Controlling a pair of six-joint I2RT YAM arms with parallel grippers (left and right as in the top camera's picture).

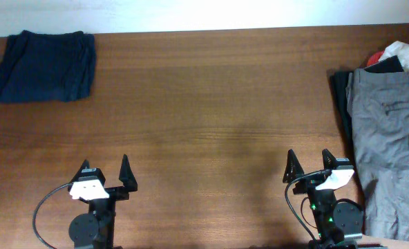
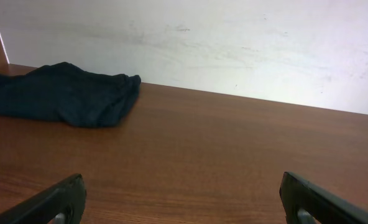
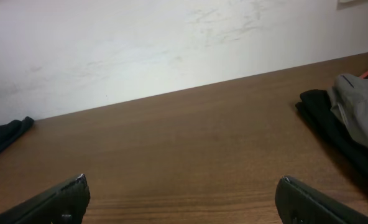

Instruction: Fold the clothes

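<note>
Now the reddish-brown wooden table [image 1: 204, 104] meets a scuffed white wall [image 2: 234, 43]; grey-olive woven shorts [image 1: 387, 138] lie rightmost; left gripper [image 1: 106, 166] and right gripper [image 1: 309, 158] gape wide.

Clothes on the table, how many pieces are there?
3: a navy garment far left, grey shorts at the right edge, a black garment under them; the white and red things behind may be more.
</note>
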